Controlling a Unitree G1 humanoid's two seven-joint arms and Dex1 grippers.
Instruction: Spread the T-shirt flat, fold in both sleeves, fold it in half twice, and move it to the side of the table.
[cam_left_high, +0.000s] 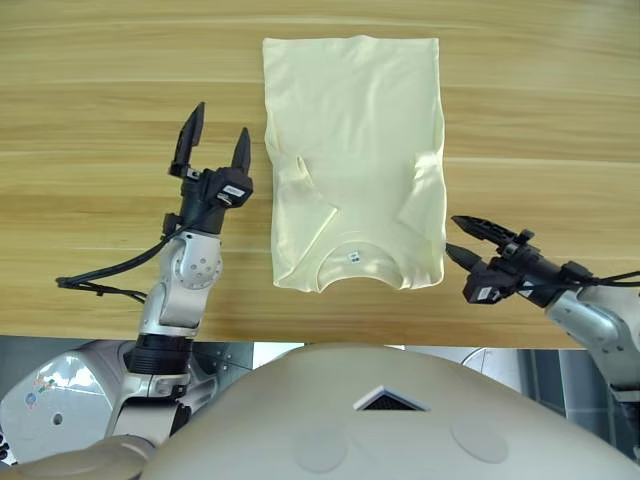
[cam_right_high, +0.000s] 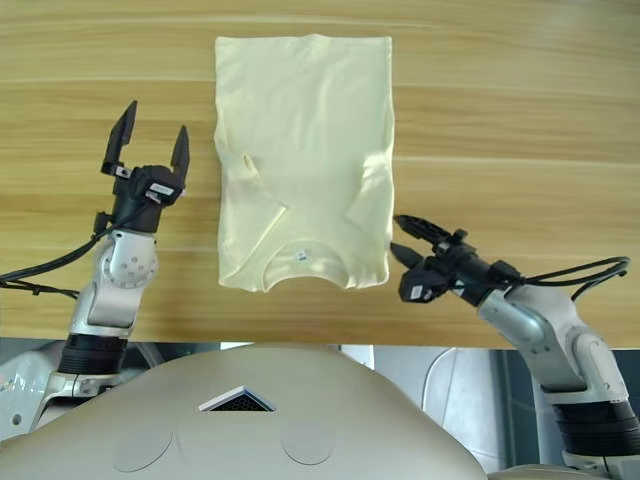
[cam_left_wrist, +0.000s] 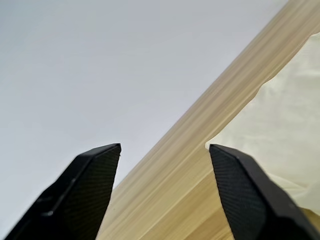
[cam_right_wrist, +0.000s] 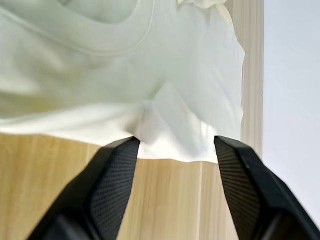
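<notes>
Starting at the left, we see the left gripper raised at the T-shirt's 9 o'clock, its fingers spread wide and holding nothing. The pale yellow shirt lies on the wooden table with sleeves folded in and collar at 6 o'clock. At its 5 o'clock corner the right gripper gapes empty; whether a fingertip touches cloth we cannot tell.

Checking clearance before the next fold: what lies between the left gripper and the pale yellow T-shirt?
Only a bare strip of light wooden table separates the open left gripper from the pale yellow T-shirt, as the left eye view shows.
</notes>
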